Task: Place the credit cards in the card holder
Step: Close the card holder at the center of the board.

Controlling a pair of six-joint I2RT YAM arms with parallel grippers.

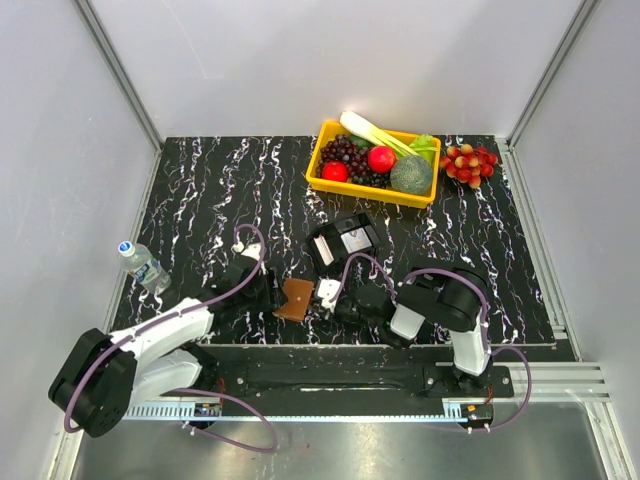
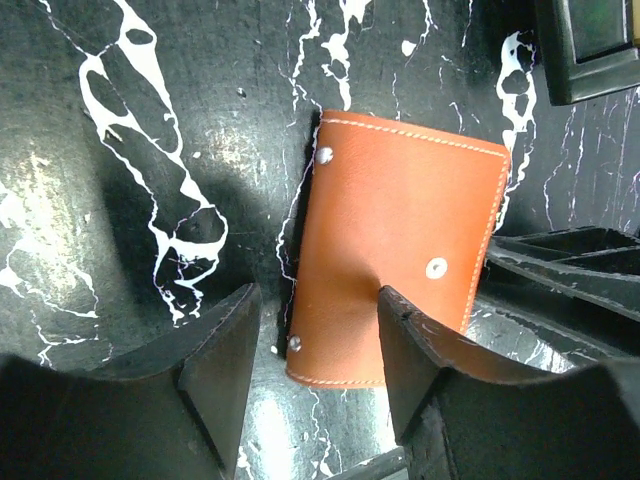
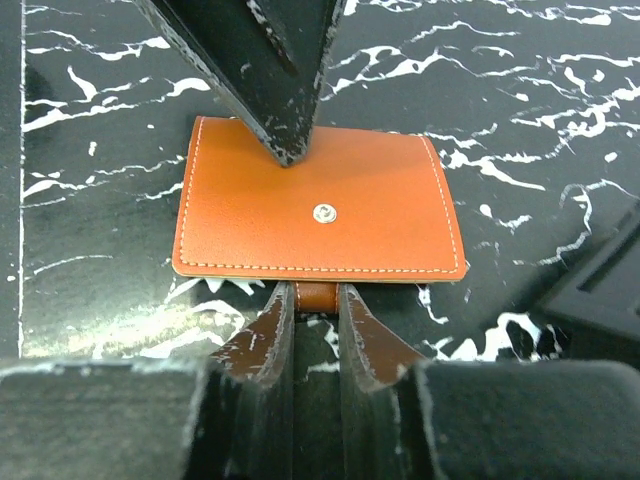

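The brown card holder (image 1: 295, 298) (image 2: 400, 230) (image 3: 315, 210) lies shut and flat on the black marbled table between my two grippers. My right gripper (image 3: 316, 296) (image 1: 322, 298) is shut on the small snap tab sticking out of the holder's near edge. My left gripper (image 2: 315, 360) (image 1: 270, 292) stands open at the opposite side. One of its fingers (image 3: 285, 140) rests on top of the holder and the other is off its edge. Grey and white credit cards (image 1: 354, 238) seem to lie in the small black box (image 1: 343, 240) behind.
A yellow bin (image 1: 325, 180) of fruit and vegetables stands at the back, with a bunch of red grapes (image 1: 470, 162) to its right. A water bottle (image 1: 143, 262) lies at the table's left edge. The black box's corner (image 2: 590, 50) is close behind the holder.
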